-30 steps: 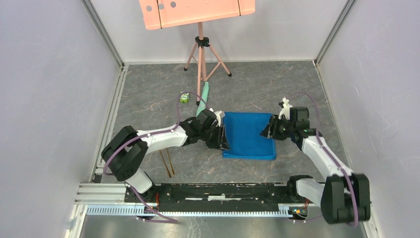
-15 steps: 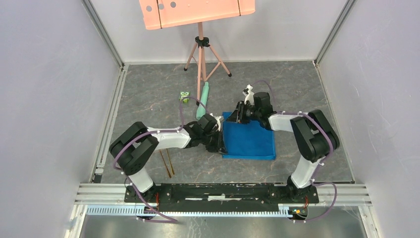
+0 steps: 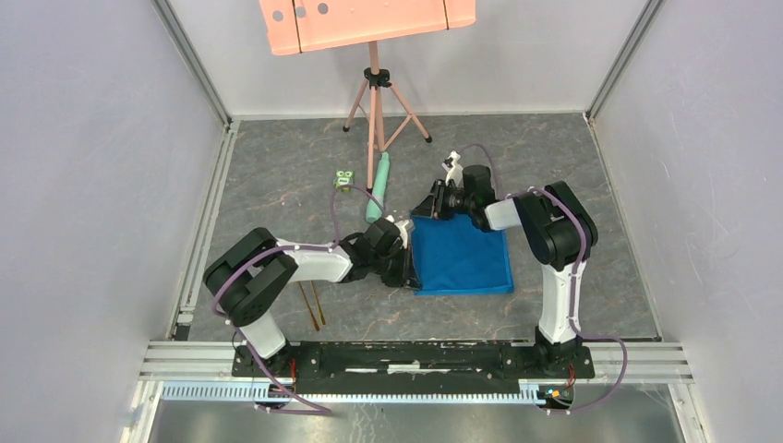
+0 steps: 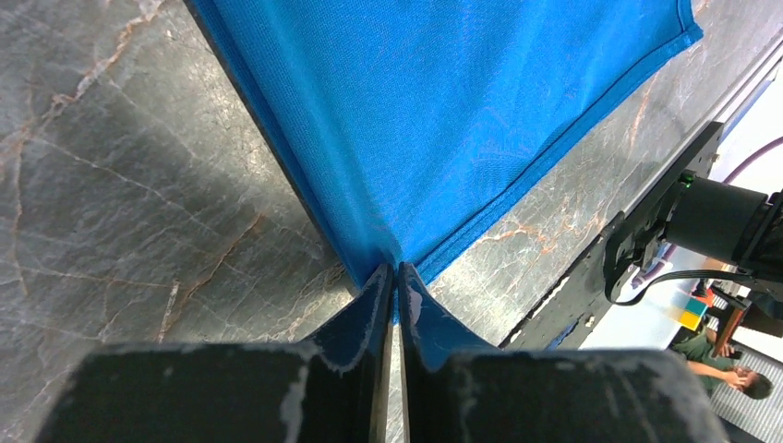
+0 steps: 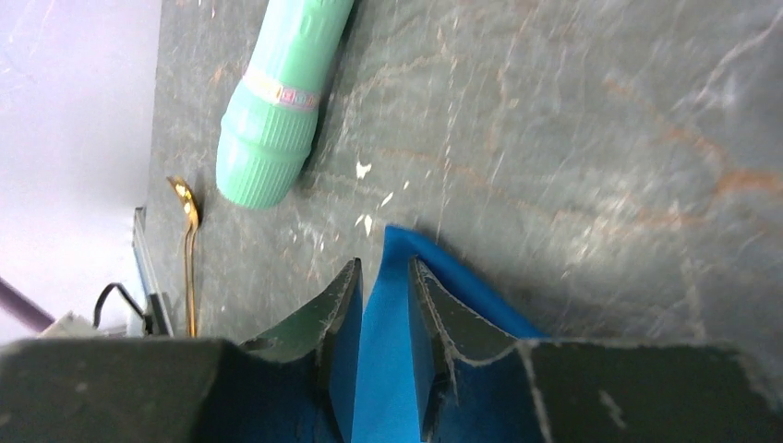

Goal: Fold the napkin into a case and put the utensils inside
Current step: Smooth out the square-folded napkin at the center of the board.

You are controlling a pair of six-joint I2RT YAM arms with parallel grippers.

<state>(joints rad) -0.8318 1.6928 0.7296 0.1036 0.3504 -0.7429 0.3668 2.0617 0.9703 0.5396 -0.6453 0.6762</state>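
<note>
The bright blue napkin (image 3: 463, 259) lies flat on the grey table, roughly square. At its near-left corner, my left gripper (image 3: 407, 274) is shut, and the left wrist view shows the gripper (image 4: 397, 269) pinching the napkin (image 4: 443, 120) at its hem. My right gripper (image 3: 428, 207) is at the far-left corner. In the right wrist view the gripper (image 5: 385, 266) is slightly open, with a band of napkin (image 5: 386, 314) loose between its jaws. The gold utensils (image 3: 312, 303) lie left of the napkin, with the spoon (image 5: 188, 242) also in the right wrist view.
A pale green tube (image 3: 379, 185) (image 5: 282, 101) lies just beyond the napkin's far-left corner. A small green toy (image 3: 344, 178) sits next to it. A pink tripod (image 3: 374, 101) stands at the back under a pink board. The black rail (image 4: 637, 240) runs along the near edge.
My right arm swung from the napkin's right edge across to its far-left corner and narrowed its jaws around the cloth. My left gripper closed on the near-left corner.
</note>
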